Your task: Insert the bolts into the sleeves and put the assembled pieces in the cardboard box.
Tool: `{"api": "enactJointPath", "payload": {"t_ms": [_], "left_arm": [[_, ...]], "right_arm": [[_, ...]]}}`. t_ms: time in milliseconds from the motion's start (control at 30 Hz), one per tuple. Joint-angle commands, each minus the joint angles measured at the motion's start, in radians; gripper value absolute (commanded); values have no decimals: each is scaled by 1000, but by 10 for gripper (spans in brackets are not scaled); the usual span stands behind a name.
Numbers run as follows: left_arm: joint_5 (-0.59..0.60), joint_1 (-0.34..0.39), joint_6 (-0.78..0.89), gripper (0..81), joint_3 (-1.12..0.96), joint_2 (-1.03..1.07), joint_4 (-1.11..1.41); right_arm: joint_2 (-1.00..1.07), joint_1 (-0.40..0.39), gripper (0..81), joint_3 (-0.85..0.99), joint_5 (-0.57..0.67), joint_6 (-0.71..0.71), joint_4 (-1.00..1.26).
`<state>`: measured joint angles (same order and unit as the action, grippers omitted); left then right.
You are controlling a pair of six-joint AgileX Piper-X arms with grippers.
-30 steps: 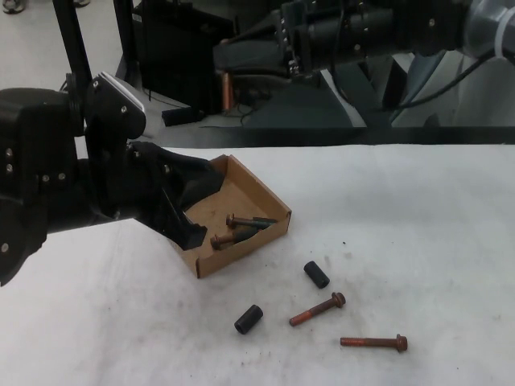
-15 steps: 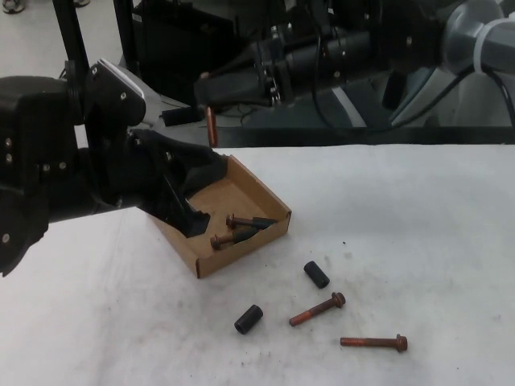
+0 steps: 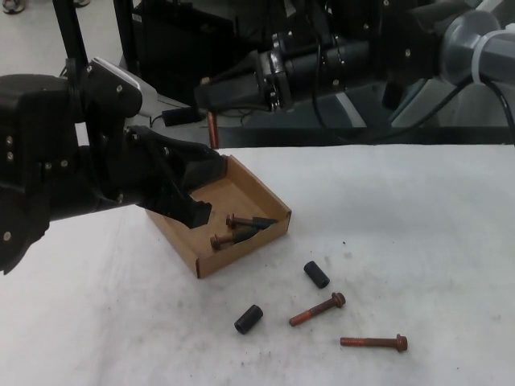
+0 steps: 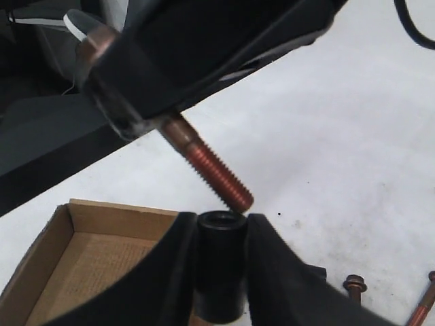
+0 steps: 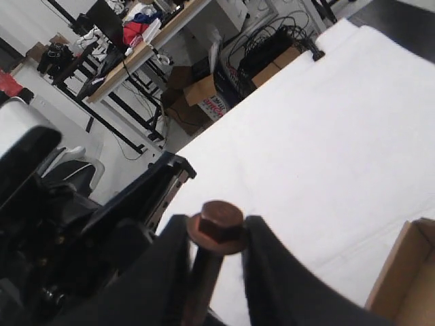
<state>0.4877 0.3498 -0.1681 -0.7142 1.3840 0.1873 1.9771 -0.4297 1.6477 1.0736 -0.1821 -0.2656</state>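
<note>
Nearly mated. Clamped 1 sleeve (image 4: 221, 261) in the left gripper (image 4: 221, 234) by the box (image 4: 102, 212), 1 bolt (image 4: 207, 170) in the right gripper (image 5: 216, 261), tip tilted at the sleeve's mouth. Risked jamming crooked on its edge.

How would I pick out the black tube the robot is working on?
Find the cardboard box on the white bench. At its left side, the left arm's fingers pinch one black sleeve. Unlike the two loose sleeves lying on the bench, it is held, a bolt's tip almost at its opening.
</note>
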Motion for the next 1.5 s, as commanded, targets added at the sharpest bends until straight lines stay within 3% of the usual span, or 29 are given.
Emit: {"api": "enactJointPath", "payload": {"t_ms": [0, 467, 1200, 1467], "left_arm": [[-8, -3, 11, 8, -14, -9, 19], [10, -3, 11, 8, -14, -9, 19], [8, -3, 75, 8, -47, -9, 19], [8, -3, 120, 8, -52, -9, 19]], "right_arm": [[-20, 1, 2, 1, 9, 2, 51], [-20, 1, 2, 1, 9, 14, 44], [-11, 1, 2, -5, 12, 212, 16], [-11, 1, 2, -5, 13, 210, 63]]}}
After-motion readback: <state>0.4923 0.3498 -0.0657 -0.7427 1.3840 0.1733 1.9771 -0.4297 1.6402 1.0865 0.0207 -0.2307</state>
